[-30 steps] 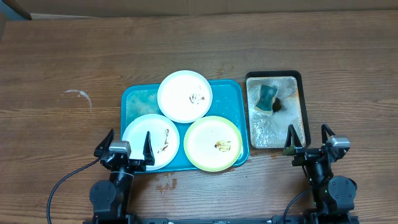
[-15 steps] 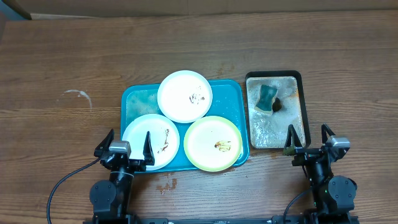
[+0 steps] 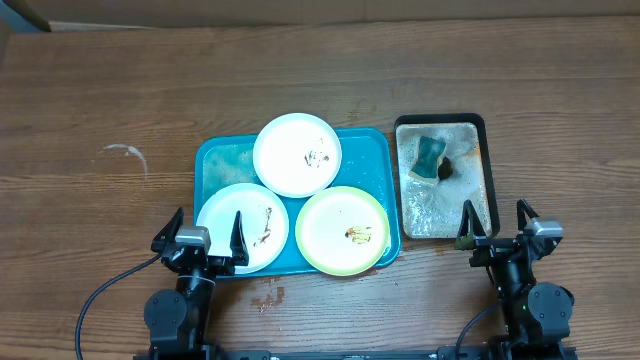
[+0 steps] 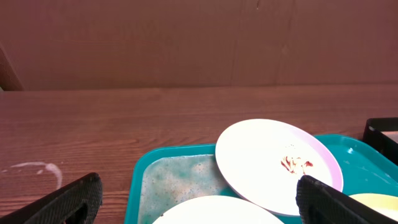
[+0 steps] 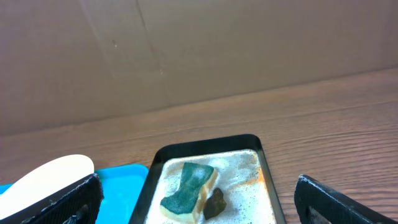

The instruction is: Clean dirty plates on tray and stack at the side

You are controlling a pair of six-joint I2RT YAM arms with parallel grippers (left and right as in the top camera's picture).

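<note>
My left end effector (image 3: 208, 220) and right end effector (image 3: 494, 212) sit at the near edge of the desk (image 3: 100, 100), fingers wide apart, holding nothing. Three smeared plates lie on the teal tray (image 3: 215, 160): back white plate (image 3: 297, 153), near-left white plate (image 3: 250, 212), yellow-green plate (image 3: 343, 230). The sponge (image 3: 430, 155) is in the black tray (image 3: 440, 119) with a stained, greyish bottom just beside it. Risk as I judge it: the plates crowd and seem to overlap, and the near-left one overhangs the rim, so lifting one by its thin edge could drag a neighbour or slip, and a soggy sponge may drip.
</note>
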